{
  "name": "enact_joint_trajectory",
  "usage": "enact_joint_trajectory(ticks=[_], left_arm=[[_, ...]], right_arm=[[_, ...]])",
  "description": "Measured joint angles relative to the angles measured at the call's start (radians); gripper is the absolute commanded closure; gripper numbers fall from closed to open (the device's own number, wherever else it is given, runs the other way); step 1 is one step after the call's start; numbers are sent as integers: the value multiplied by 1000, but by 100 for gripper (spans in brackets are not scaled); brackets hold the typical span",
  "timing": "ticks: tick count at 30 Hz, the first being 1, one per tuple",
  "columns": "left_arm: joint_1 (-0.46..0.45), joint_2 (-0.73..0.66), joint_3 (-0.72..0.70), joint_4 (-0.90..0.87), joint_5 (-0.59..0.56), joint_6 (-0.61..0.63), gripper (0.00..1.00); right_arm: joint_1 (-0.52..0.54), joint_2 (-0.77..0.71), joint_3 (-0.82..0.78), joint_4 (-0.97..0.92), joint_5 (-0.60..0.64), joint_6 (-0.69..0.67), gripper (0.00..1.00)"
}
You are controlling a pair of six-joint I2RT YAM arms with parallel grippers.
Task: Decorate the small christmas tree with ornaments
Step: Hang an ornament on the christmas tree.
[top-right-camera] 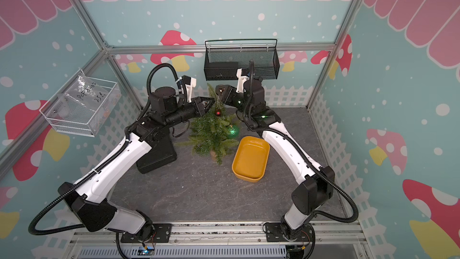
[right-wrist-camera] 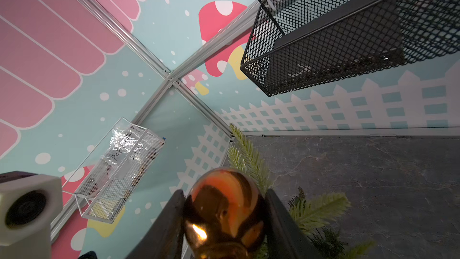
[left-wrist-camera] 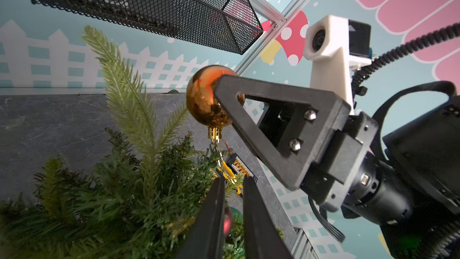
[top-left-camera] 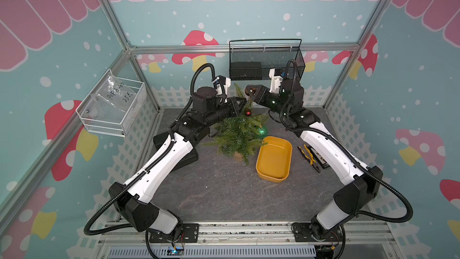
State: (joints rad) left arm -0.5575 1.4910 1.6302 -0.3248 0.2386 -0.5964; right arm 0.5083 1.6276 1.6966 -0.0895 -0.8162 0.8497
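Left wrist view: the glossy amber-orange ball [left-wrist-camera: 202, 98], its gold cap toward the branches, is clamped in the right gripper [right-wrist-camera: 225, 195] beside the bristly top sprig [left-wrist-camera: 119, 75] of the small christmas tree [top-left-camera: 236, 133]. Jaws of the left gripper [left-wrist-camera: 234, 180] stand narrowly apart around the ball's thin gold loop [left-wrist-camera: 221, 156].

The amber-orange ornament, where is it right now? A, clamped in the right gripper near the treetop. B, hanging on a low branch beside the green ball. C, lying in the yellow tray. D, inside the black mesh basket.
A: in the right wrist view the amber-orange ornament sits pinched between the two fingers of the right gripper, beside the top sprig of the small christmas tree, and the yellow tray holds nothing.
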Motion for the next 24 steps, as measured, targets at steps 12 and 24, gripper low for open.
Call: enact_joint_trajectory(ticks=[12,24], left_arm=[[0,0,-4,0,0,0,82],[0,-2,-11,0,0,0,82]], right_arm=[[-31,-27,-55,10,37,2,63],[-37,-83,-171,85,38,49,52]])
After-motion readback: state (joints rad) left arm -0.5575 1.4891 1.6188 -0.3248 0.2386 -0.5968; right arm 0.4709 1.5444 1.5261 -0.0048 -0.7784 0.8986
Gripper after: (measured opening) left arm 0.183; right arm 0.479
